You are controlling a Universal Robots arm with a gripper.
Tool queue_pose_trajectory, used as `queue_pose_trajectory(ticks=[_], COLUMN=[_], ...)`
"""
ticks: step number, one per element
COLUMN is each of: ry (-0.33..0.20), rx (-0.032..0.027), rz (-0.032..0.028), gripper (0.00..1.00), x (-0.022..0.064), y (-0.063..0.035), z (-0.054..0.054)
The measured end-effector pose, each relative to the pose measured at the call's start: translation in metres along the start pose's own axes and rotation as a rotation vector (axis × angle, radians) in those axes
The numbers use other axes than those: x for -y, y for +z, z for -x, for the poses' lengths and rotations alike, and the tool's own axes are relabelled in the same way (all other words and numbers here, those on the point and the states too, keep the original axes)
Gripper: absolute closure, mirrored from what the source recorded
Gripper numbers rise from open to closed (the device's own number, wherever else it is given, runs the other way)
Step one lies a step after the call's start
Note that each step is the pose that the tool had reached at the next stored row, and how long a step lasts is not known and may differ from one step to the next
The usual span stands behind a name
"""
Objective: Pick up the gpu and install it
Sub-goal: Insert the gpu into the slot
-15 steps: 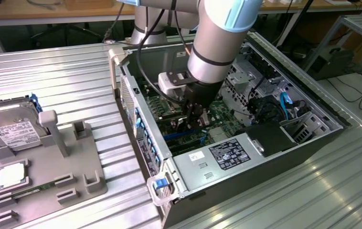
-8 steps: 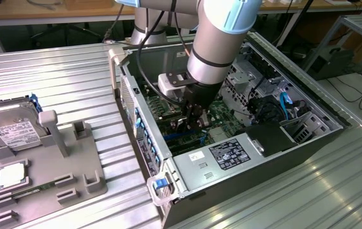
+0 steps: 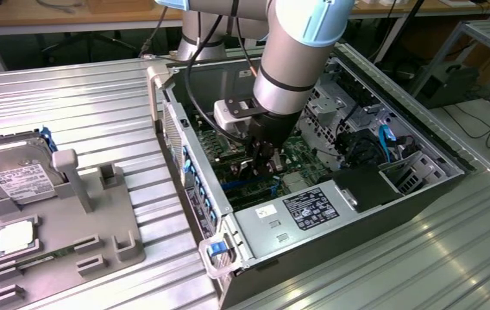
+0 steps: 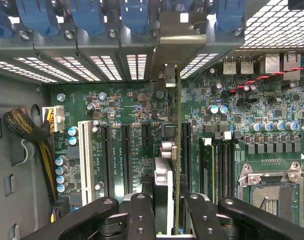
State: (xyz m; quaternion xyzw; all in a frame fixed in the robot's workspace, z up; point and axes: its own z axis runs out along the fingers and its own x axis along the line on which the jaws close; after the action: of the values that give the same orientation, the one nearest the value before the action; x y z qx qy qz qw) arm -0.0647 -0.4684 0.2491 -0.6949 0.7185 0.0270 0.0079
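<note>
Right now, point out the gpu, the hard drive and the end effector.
gpu (image 4: 177,150), wrist view, on its thin card edge.
hard drive (image 3: 17,175), exterior view, on its white label.
end effector (image 4: 170,212), wrist view, midway between its fingertips.

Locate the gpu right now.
In the wrist view the gpu stands edge-on in the gripper, inside the PC case, above the expansion slots, bracket near the rear slot covers.

Exterior cam sat high and looked down obliquely on the ribbed aluminium table (image 3: 81,97) and the open dark metal PC case (image 3: 348,252), at mid distance. Wrist cam rode behind the black two-finger gripper (image 4: 169,200), close in, facing the green motherboard (image 4: 127,107), with the thin gpu (image 4: 178,150) edge-on. Both views shared the gripper and motherboard.
</note>
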Motion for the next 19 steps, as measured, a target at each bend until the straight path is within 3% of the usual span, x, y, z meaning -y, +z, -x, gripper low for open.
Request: queue_pose_trajectory(ticks=[19], ry=[-0.032], rx=[-0.0009], rz=[0.0011], gripper=[0.71], x=[0.0], y=[0.0034], z=[0.0034])
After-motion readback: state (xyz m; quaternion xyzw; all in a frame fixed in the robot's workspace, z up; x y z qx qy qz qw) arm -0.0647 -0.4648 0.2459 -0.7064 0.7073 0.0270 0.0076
